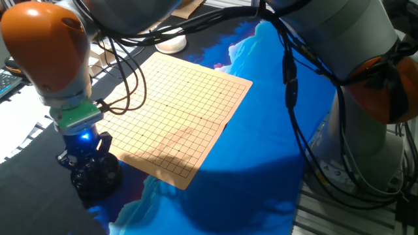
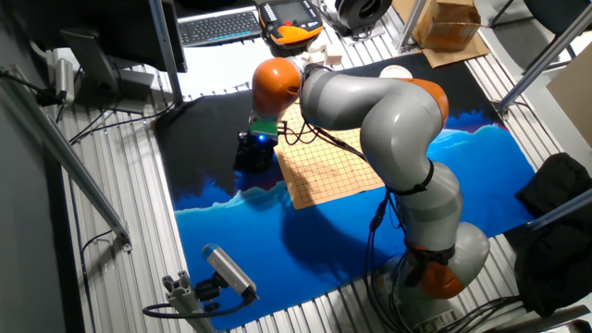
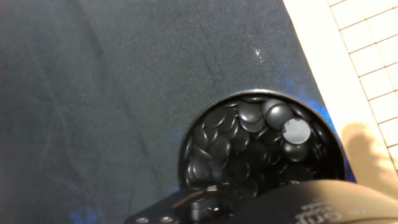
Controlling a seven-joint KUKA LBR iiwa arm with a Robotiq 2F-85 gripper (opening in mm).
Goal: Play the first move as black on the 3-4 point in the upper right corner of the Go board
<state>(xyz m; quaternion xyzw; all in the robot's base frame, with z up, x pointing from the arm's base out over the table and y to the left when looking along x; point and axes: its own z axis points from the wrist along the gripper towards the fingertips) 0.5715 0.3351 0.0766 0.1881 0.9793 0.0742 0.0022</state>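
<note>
- Hanging low over the round black bowl (image 1: 96,175), the gripper (image 1: 88,156) sits just off the near-left edge of the Go board (image 1: 177,111); a blue light glows on the wrist above it.
- From the other fixed view the gripper (image 2: 256,153) is a dark block beside the board's (image 2: 335,166) corner, with the arm (image 2: 388,111) arched over the grid.
- Looking along the fingers, the bowl (image 3: 261,146) lies straight beneath the hand, full of glossy black stones (image 3: 214,134); one stone (image 3: 296,130) just ahead and to the right catches a bright glare.
- The stones are flat round discs lying mostly face up and overlapping, so they show no long axis and no clear heading.
- I cannot tell whether the fingers are apart or together: the hand's own body hides them at the bottom of the hand view, and the fixed views are too dark there.
- No single stone can be picked out as held; all that I can see lie in the bowl.
- The board's pale margin (image 3: 323,56) runs to the right of the gripper, on black cloth (image 3: 93,93).
</note>
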